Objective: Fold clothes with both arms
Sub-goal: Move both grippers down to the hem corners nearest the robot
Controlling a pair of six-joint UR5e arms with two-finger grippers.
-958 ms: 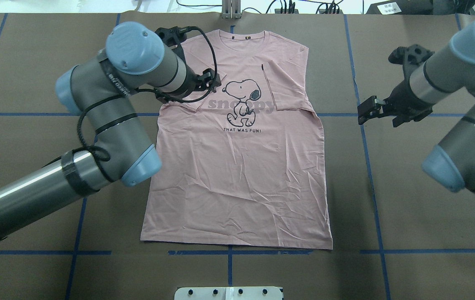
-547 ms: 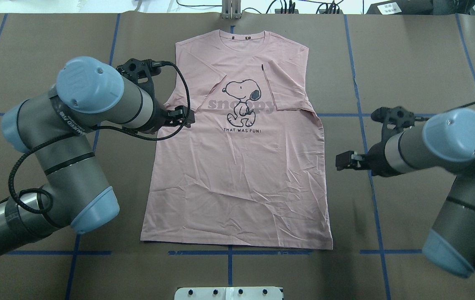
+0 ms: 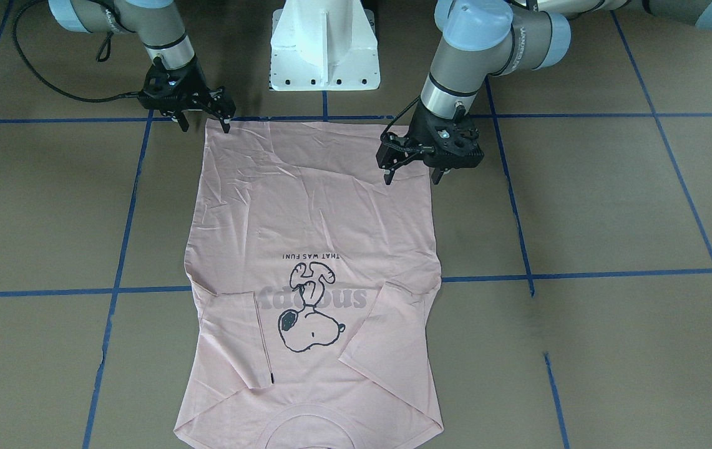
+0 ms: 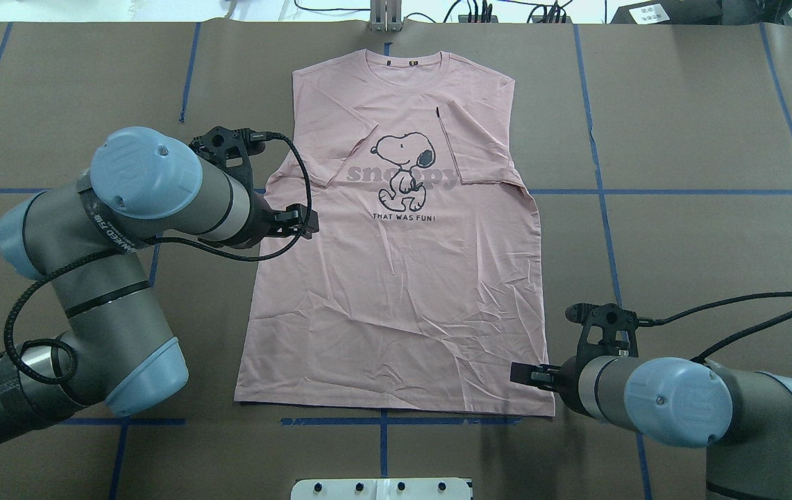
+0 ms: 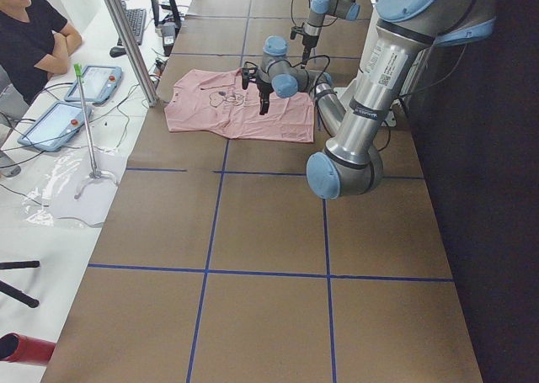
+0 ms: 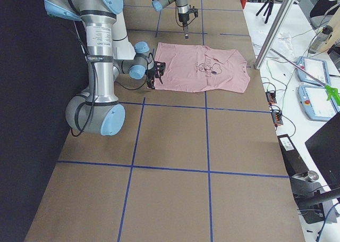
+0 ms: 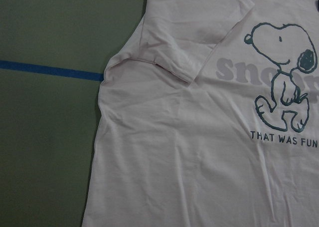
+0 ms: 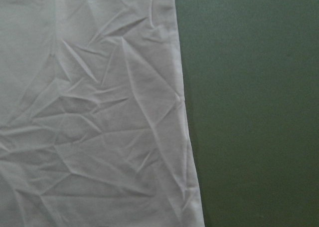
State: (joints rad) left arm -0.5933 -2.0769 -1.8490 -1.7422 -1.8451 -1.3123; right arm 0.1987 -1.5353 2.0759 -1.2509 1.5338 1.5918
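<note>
The pale pink T-shirt (image 4: pixel 396 298) lies flat, front up, collar far from me, both sleeves folded in over the chest. My left gripper (image 4: pixel 302 223) is open and empty, raised over the shirt's left side below the folded sleeve; the front view shows its spread fingers (image 3: pixel 412 171). The left wrist view shows the sleeve and dog print (image 7: pixel 279 82) from above. My right gripper (image 4: pixel 525 375) is open and empty just above the shirt's bottom right hem corner, which also shows in the front view (image 3: pixel 204 123). The right wrist view shows the creased side edge (image 8: pixel 179 102).
The white pedestal base (image 3: pixel 324 43) stands just behind the hem. Blue tape lines (image 4: pixel 680 192) cross the brown table cover. A metal pole (image 5: pixel 126 38), tablets (image 5: pixel 93 84) and a seated person (image 5: pixel 29 29) are beyond the collar end.
My left gripper has drawn back from the folded left sleeve down along the shirt's left side. My right gripper has swung from beside the right sleeve to the bottom right hem corner.
</note>
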